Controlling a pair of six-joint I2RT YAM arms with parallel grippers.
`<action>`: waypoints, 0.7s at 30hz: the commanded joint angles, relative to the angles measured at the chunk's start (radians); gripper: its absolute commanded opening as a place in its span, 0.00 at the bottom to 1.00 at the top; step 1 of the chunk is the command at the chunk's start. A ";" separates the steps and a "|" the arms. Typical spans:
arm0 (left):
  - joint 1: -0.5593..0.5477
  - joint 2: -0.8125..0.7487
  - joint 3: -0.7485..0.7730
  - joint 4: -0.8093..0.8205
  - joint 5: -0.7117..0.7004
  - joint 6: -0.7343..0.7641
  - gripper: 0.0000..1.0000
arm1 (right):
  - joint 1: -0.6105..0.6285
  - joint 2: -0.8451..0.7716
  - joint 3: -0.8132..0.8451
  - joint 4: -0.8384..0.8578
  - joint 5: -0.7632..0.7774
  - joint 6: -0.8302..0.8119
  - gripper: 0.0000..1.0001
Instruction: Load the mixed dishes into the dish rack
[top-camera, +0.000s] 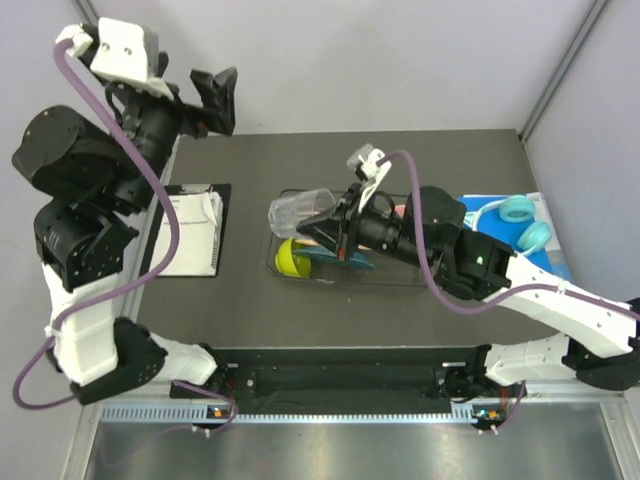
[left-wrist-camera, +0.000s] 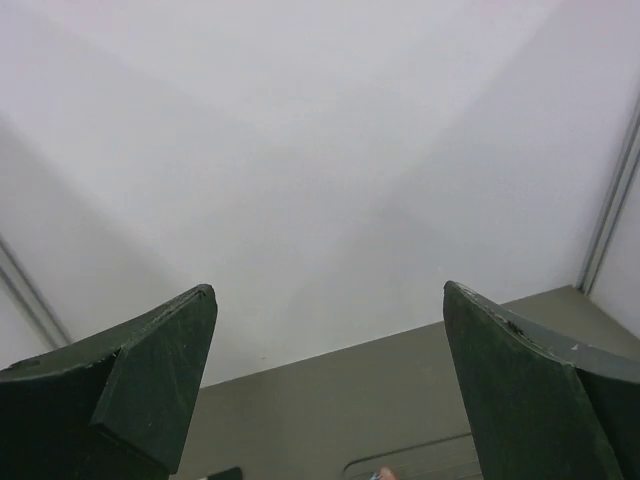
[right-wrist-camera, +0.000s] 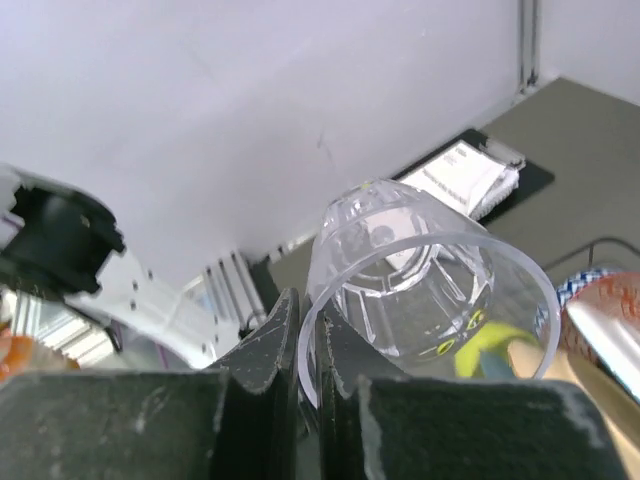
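Observation:
My right gripper (right-wrist-camera: 308, 340) is shut on the rim of the clear glass (right-wrist-camera: 420, 280), one finger inside the rim and one outside. Seen from above, the glass (top-camera: 298, 210) hangs tilted on its side over the left end of the dish rack (top-camera: 385, 283), with the right gripper (top-camera: 336, 213) to the right of it. A lime-green bowl (top-camera: 290, 257) and a teal plate (top-camera: 347, 263) stand in the rack, and a peach plate (right-wrist-camera: 605, 320) shows at the right edge of the right wrist view. My left gripper (top-camera: 217, 97) is raised at the far left, open and empty (left-wrist-camera: 330, 380).
A clipboard with white paper (top-camera: 190, 232) lies left of the rack. Turquoise headphones (top-camera: 520, 222) rest on a blue sheet at the table's right side. White walls enclose the back and both sides.

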 joint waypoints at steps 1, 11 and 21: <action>0.004 0.076 0.109 -0.096 0.025 -0.100 0.99 | -0.106 0.001 0.028 0.290 -0.110 0.118 0.00; 0.083 0.089 0.004 -0.316 0.341 -0.255 0.99 | -0.372 -0.038 -0.050 0.427 -0.397 0.356 0.00; 0.243 0.267 0.106 -0.277 0.219 -0.300 0.99 | -0.482 -0.062 -0.053 0.471 -0.481 0.471 0.00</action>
